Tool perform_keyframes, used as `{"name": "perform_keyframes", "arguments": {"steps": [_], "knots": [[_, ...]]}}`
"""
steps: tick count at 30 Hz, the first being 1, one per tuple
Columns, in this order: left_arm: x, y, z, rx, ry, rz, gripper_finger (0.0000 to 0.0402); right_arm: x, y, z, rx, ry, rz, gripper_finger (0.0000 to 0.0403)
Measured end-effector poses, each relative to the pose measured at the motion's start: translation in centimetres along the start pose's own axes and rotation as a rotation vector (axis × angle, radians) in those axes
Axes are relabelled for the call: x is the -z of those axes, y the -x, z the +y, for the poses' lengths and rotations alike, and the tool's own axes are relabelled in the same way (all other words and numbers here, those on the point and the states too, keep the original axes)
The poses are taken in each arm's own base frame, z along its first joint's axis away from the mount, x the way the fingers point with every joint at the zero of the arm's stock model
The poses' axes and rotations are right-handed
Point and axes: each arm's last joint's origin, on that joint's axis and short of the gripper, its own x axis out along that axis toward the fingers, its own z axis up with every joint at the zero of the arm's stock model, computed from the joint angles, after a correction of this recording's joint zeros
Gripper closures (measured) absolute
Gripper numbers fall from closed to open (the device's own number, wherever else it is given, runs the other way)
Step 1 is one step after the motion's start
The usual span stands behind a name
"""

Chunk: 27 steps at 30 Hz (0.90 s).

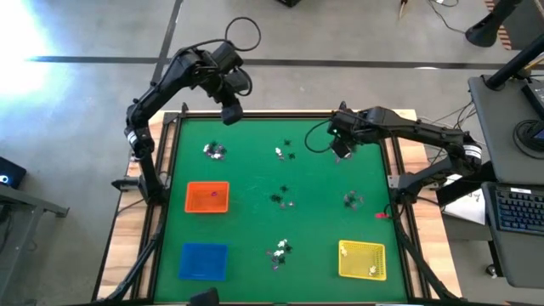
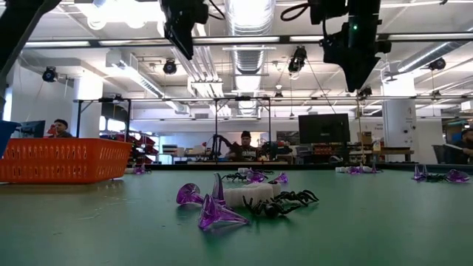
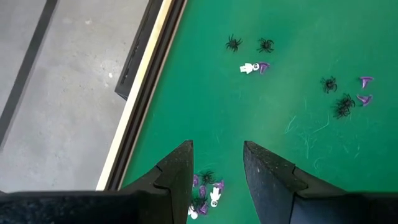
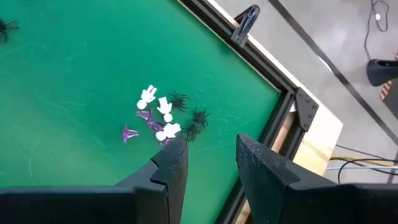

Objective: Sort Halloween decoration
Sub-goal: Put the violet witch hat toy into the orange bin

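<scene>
Small white, black and purple Halloween decorations lie in clusters on the green table (image 1: 255,174). One cluster (image 1: 214,151) is far left, another (image 1: 283,153) far centre, and one (image 1: 352,201) lies near the right edge. My left gripper (image 1: 231,115) hangs high over the far left edge, open and empty, with the far-left cluster (image 3: 205,196) below its fingers. Over the far right, my right gripper (image 1: 342,155) also stands open and empty, high above the right-edge cluster (image 4: 161,121). The low view shows both grippers (image 2: 182,41) (image 2: 360,70) well above the table.
An orange tray (image 1: 207,197) stands at the left, a blue tray (image 1: 204,260) at the near left and a yellow tray (image 1: 362,259) at the near right. More trinkets lie mid-table (image 1: 283,197) and near the front (image 1: 279,249). A clamp (image 4: 245,22) sits on the table's frame.
</scene>
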Motion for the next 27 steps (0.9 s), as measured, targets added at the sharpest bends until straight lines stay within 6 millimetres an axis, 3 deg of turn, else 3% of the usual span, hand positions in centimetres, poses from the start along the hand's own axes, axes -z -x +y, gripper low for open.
{"name": "perform_keyframes", "arguments": {"steps": [9, 17, 27], "knots": [[-1.1, -2.8, 0.3, 0.068, 0.015, 0.031, 0.0275, -0.1, 0.2, -0.2, -0.007, -0.013, -0.026, 0.0276], [-0.9, -2.1, -0.2, 0.149, 0.007, 0.001, 0.0244, 0.0, -1.2, 0.5, -0.008, -0.045, 0.017, 0.0263], [-0.4, -0.7, -0.3, 0.14, 0.003, -0.018, 0.024, 1.2, -5.7, 1.5, -0.063, -0.122, 0.11, 0.0263]]}}
